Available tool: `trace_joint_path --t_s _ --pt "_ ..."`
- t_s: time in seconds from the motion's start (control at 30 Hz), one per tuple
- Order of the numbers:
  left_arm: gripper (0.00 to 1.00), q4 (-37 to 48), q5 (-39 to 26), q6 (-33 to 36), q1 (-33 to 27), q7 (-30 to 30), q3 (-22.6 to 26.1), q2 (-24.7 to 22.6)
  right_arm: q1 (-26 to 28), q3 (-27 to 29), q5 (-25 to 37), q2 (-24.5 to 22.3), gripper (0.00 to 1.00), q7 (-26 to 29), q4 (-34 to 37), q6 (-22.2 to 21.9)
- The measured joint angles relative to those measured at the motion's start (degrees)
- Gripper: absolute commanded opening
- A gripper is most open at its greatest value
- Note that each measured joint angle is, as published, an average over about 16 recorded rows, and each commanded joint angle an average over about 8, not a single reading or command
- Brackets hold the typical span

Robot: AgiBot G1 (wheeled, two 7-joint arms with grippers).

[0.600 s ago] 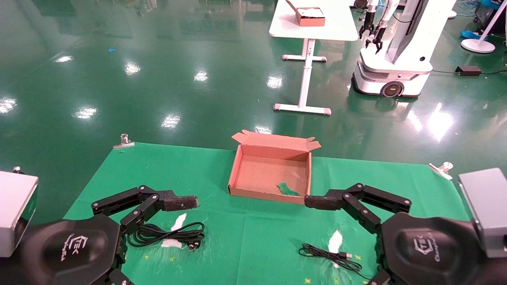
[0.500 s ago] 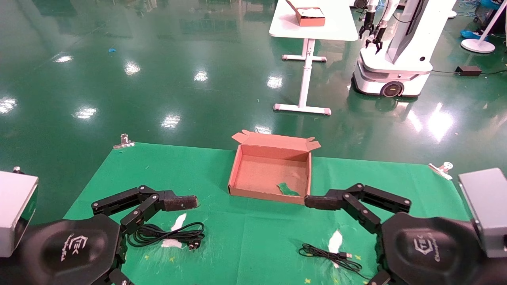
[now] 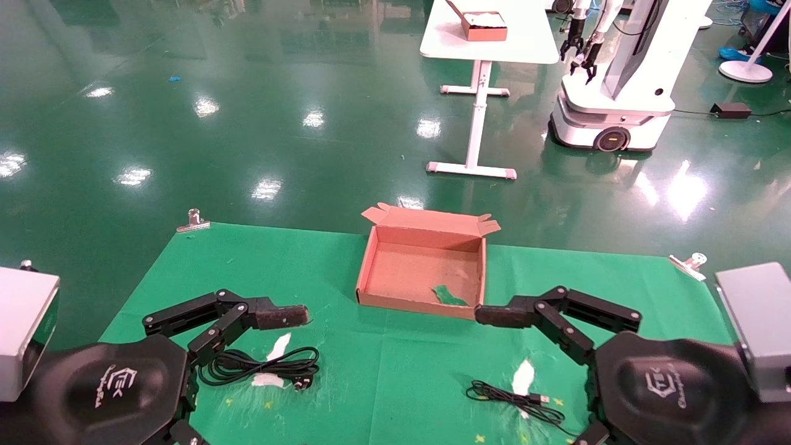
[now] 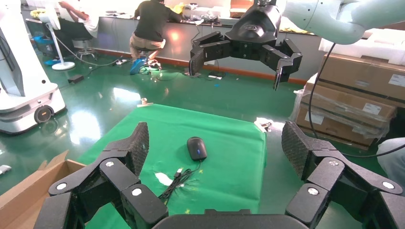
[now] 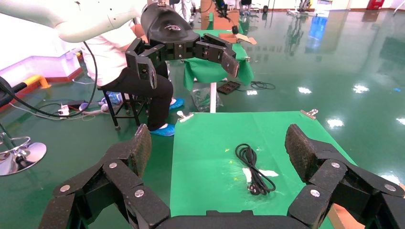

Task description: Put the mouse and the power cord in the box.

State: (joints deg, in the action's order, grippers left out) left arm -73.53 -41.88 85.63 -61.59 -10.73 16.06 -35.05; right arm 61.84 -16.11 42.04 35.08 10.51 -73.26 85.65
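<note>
The brown cardboard box (image 3: 411, 304) stands open at the middle back of the green cloth, with only a green scrap (image 3: 449, 295) inside. The coiled black power cord (image 3: 259, 364) lies on the cloth near the front left, under my left arm; the right wrist view shows it too (image 5: 253, 167). The black mouse (image 4: 196, 148) rests near the front right with its thin cable (image 3: 513, 398) bunched beside it; my right arm hides the mouse in the head view. My left gripper (image 4: 215, 143) and right gripper (image 5: 217, 143) both hover open above the cloth, holding nothing.
Metal clips (image 3: 193, 220) (image 3: 689, 262) pin the cloth's back corners. White tape patches (image 3: 522, 376) mark the cloth. Beyond the table are a green floor, a white table (image 3: 525, 49) with a small cardboard box (image 3: 484, 26), and another robot (image 3: 618, 80).
</note>
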Motion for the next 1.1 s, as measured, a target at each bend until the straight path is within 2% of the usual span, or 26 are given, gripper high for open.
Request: trace_joint_path --t_s 0.3,0.53,0.83,1.1 --pt "1.00 0.3 -1.5 0.2 -0.7 0.6 0.5 -0.2 -0.1 -0.2 0.7 -0.2 1.00 -0.5 0.7 0.3" --pt "1.00 3.2 -7.2 1.4 -3.8 3.0 2.9 -1.7 0.8 -1.7 4.0 0.2 1.00 -3.3 5.0 2.0" --pt "1.00 14.3 -23.4 3.3 -13.0 12.2 10.6 -7.6 6.9 -7.9 15.9 2.6 1.00 -12.9 17.4 3.8" --pt "1.00 31.3 -39.7 1.1 -22.2 25.3 18.9 -15.6 15.5 -15.0 30.9 8.5 1.00 -25.8 32.2 -0.4"
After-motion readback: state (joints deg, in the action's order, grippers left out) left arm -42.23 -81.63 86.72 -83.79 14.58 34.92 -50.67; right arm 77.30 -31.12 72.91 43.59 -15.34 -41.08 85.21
